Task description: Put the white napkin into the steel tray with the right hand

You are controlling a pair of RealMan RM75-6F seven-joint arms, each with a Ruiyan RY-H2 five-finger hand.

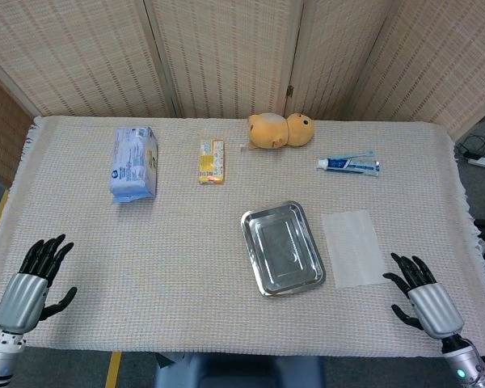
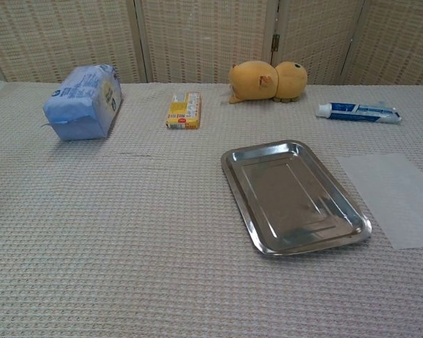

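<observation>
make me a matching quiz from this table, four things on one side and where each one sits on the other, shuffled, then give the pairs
Things:
1. white napkin
2. toothpaste tube
3. blue packet
4. steel tray

Places:
A. far left part of the cloth
B. middle of the cloth, nothing in it
C. flat on the cloth just right of the tray, in front of the right hand
D. far right, beyond the napkin

Pairs: 1-C, 2-D, 3-A, 4-B
</observation>
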